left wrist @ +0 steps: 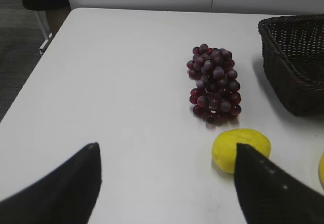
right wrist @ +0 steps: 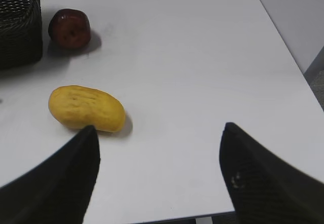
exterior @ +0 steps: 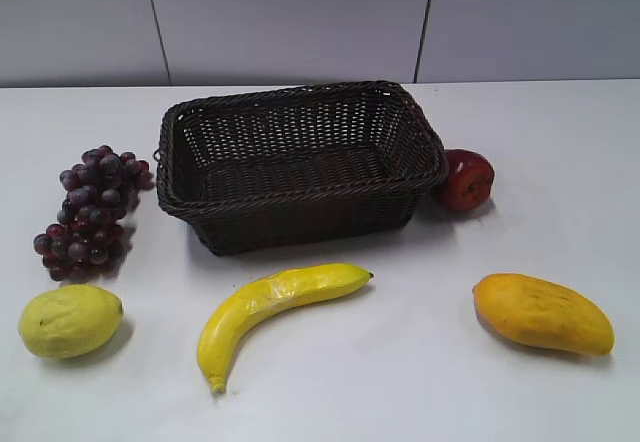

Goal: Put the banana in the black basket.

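The banana (exterior: pixel 270 307) lies on the white table in front of the black basket (exterior: pixel 300 162), curved, with its tip toward the front left. A sliver of the banana shows at the right edge of the left wrist view (left wrist: pixel 321 171). The basket's corner shows in the left wrist view (left wrist: pixel 296 62) and the right wrist view (right wrist: pixel 20 24). My left gripper (left wrist: pixel 167 153) is open and empty above the table left of the lemon. My right gripper (right wrist: pixel 159 133) is open and empty above the table right of the mango. Neither gripper shows in the exterior view.
A bunch of dark grapes (exterior: pixel 92 212) (left wrist: pixel 215 82) and a lemon (exterior: pixel 70 320) (left wrist: pixel 240 149) lie left. A red apple (exterior: pixel 467 179) (right wrist: pixel 70 29) sits by the basket's right side. A mango (exterior: pixel 542 312) (right wrist: pixel 86 108) lies front right. The table's front edge shows (right wrist: pixel 202 216).
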